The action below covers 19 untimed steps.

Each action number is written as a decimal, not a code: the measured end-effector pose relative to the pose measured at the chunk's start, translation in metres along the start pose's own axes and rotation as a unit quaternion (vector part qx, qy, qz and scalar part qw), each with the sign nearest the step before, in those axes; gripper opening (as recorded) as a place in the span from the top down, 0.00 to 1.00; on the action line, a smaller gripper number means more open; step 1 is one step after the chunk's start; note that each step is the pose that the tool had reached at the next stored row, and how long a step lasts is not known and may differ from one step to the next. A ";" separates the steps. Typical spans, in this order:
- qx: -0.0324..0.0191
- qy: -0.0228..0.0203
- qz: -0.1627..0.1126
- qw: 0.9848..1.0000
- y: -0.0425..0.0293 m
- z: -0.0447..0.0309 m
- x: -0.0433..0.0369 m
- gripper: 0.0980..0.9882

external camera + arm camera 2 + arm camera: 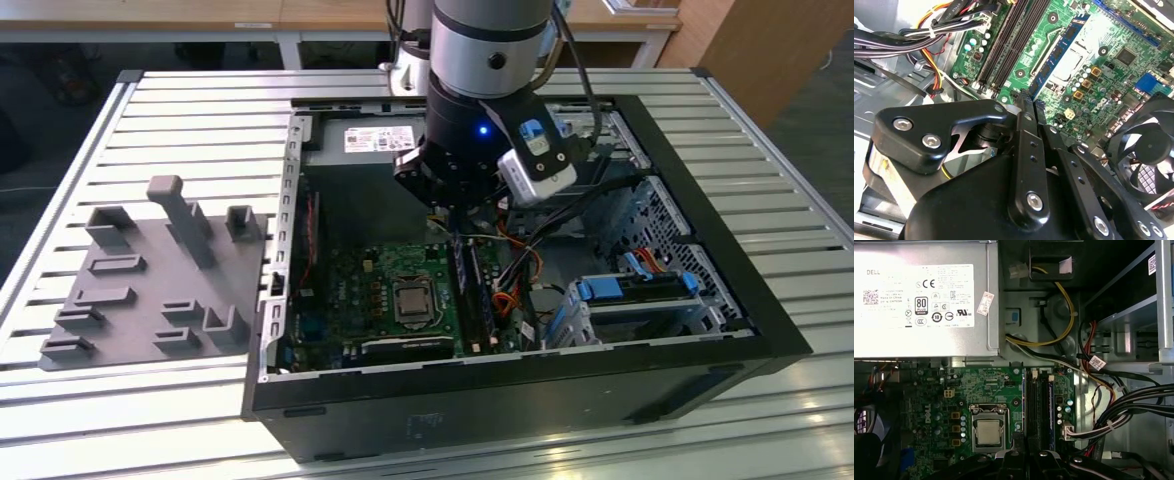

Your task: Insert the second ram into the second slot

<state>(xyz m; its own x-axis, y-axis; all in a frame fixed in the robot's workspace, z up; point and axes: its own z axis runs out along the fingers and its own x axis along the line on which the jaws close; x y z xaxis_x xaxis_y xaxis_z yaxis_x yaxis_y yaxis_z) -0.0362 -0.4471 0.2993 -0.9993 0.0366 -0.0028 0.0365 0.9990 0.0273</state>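
Exterior view: computer case (747,330) is laid open under the arm (491,50) so the motherboard (360,290) faces up. At the memory slots' (475,300) 12 o'clock end the gripper (451,222) is held, fingers closed on the end of the second ram. At the CPU socket's (407,300) 3 o'clock the second ram (1056,52) is held on edge above the slot; it isn't seated yet.

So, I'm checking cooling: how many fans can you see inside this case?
1: a black fan beside the motherboard in the second wrist view. More may be hidden under the arm or inside the power supply.
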 end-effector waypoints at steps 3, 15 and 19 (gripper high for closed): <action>0.001 0.000 0.000 1.000 -0.0001 0.0020 -0.0001 0.96; 0.013 0.000 0.000 1.000 -0.0005 0.0090 0.0000 0.96; 0.013 0.000 0.000 1.000 -0.0006 0.0100 0.0000 0.96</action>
<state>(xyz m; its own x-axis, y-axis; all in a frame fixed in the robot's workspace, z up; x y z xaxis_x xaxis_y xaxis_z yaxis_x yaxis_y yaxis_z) -0.0362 -0.4474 0.2893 -0.9993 0.0365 -0.0037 0.0365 0.9993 0.0010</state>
